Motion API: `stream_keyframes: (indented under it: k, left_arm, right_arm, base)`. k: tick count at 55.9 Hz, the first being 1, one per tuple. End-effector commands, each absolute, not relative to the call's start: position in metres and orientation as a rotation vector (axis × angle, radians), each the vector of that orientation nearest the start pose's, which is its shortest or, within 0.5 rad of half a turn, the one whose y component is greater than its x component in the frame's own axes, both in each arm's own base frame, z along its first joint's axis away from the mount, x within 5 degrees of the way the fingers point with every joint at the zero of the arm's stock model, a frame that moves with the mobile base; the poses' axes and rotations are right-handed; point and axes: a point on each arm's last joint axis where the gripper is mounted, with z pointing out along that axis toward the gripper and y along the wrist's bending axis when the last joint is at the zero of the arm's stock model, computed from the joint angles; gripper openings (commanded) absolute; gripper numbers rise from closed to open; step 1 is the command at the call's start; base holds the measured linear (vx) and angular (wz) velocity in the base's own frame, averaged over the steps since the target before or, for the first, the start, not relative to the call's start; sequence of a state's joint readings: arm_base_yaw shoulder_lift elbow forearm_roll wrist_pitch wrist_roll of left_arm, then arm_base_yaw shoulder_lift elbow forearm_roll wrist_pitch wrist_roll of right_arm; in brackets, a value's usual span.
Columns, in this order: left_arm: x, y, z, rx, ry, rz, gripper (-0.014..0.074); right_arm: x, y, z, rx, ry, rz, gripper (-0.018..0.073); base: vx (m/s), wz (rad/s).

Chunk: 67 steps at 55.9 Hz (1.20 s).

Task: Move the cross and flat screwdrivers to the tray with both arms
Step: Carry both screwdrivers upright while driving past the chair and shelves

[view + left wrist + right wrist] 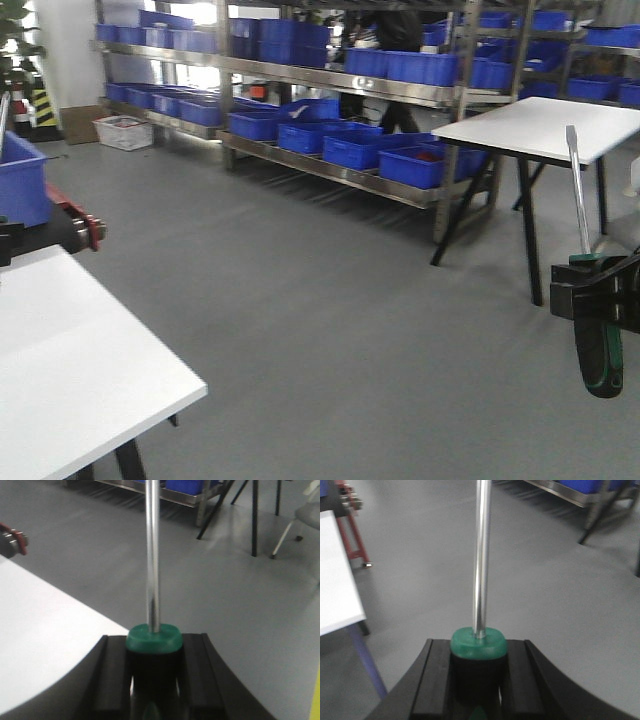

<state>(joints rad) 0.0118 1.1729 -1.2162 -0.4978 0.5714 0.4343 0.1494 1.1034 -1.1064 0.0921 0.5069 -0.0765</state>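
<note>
Steel shafts look stiff and slick, so the thick black-and-green handles are the place to hold. Your left gripper (pixel 152 672) clamps the left screwdriver (pixel 152 570) by its handle, and your right gripper (pixel 479 675) clamps the right screwdriver (pixel 481 565). Both shafts are upright, and both tools are probably light. The tray is out of view. A white table (pixel 70 370) lies low left; blue bins (pixel 380 150) stand well apart.

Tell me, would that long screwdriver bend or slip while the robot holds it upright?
The screwdriver is probably stiff: its steel shaft stands dead straight above the right tool. Slipping seems unlikely, since the black pads close on its thick handle. Laid flat, the rounded handle might roll.
</note>
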Motion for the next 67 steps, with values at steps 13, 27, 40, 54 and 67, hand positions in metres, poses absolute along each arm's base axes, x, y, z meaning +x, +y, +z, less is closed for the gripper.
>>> stream_keyframes:
  k: [13, 27, 40, 54, 67]
  left_arm:
    - [0.2478, -0.0198, 0.4447, 0.124, 1.807, -0.244, 0.0]
    - [0.2478, -0.0198, 0.4447, 0.124, 1.807, -0.244, 0.0]
    - [0.2478, -0.0198, 0.4447, 0.124, 1.807, -0.244, 0.0]
    - [0.2481, -0.0198, 0.4445, 0.123, 1.808, -0.244, 0.0]
    - [0.2481, -0.0198, 0.4445, 0.123, 1.808, -0.244, 0.0]
  right_arm:
    - [0.2304, 0.0377, 0.4241, -0.163, 1.838, 0.136, -0.0008]
    - [0.2304, 0.0378, 0.4239, -0.163, 1.84, 0.136, -0.0008]
    - [0.2304, 0.0378, 0.4239, -0.163, 1.84, 0.136, -0.0008]
    - [0.2304, 0.0378, 0.4239, -0.163, 1.84, 0.136, -0.0008]
    - [0.2304, 0.0378, 0.4239, -0.163, 1.84, 0.136, -0.0008]
  base:
    - [-0.03, -0.69]
    - [0.08, -0.55]
    - [0.17, -0.51]
    - [0.25, -0.53]
    - [0.32, -0.33]
